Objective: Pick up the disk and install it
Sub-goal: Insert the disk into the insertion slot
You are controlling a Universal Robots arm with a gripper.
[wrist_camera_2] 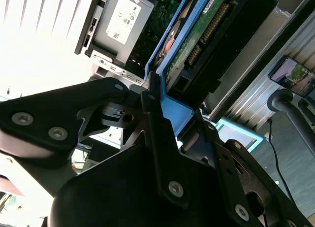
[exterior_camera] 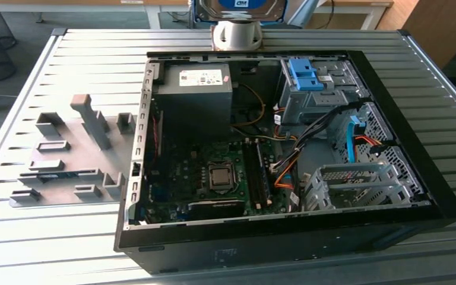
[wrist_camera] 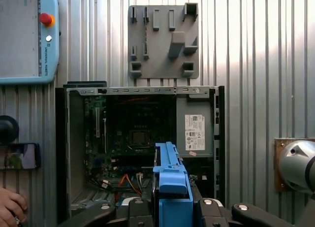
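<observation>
Up over the open computer case (exterior_camera: pixel 291 246) on the table (exterior_camera: pixel 22 237), gripper (wrist_camera_2: pixel 170 106) is clamped on the disk (exterior_camera: pixel 240 12) by its blue carrier, so pickup looks done, install not yet

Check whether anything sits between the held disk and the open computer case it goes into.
No lid or cover visible: the gripper is shut on the disk, held above the computer case, whose side is open. Inside, orange cables lie beside the empty grey drive cage, in the exterior view, and could crowd that bay.
</observation>
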